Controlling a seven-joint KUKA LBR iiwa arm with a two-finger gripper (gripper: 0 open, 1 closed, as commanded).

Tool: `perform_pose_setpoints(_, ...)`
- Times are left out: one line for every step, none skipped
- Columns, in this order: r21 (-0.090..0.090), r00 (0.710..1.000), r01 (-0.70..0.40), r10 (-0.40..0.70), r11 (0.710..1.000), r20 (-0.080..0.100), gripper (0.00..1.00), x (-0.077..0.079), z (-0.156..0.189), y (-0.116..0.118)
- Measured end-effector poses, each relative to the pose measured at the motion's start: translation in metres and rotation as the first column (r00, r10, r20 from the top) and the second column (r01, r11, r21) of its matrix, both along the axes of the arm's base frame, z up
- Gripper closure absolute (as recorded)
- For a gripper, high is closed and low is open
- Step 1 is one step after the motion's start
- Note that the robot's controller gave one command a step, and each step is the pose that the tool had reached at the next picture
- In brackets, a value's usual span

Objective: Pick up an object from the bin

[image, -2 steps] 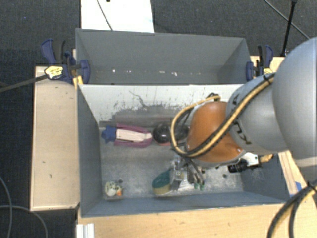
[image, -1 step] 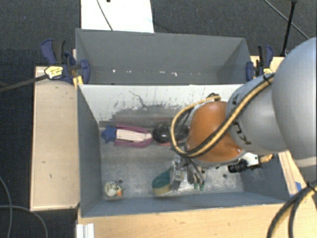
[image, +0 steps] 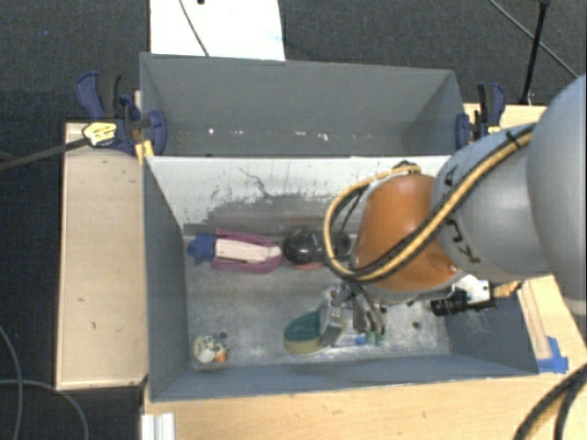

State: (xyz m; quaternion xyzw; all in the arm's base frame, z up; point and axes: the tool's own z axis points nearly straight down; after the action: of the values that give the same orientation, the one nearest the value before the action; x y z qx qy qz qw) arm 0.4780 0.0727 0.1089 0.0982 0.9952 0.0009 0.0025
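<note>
Camera view | fingers (image: 353,324) low nr bin (image: 167,291) front, beside teal/yellow round obj (image: 303,335) | apart or together: can't tell

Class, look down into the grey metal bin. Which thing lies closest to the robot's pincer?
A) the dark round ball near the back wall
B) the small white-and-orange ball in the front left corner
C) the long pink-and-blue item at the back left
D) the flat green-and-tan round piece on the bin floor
D: the flat green-and-tan round piece lies right beside the pincer, and everything else in the bin lies farther from it.
</note>
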Motion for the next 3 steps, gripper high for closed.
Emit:
perform_pose_setpoints(0.001, 1.0, -0.006, 0.006, 1.0, 0.002, 1.0, 0.005, 0.058, 0.008)
perform_pose_setpoints(0.0, 1.0, -0.004, 0.004, 1.0, -0.004, 0.0, 0.004, 0.054, 0.007)
perform_pose_setpoints(-0.001, 0.998, -0.057, 0.057, 0.998, -0.007, 0.0, -0.002, 0.032, 0.014)
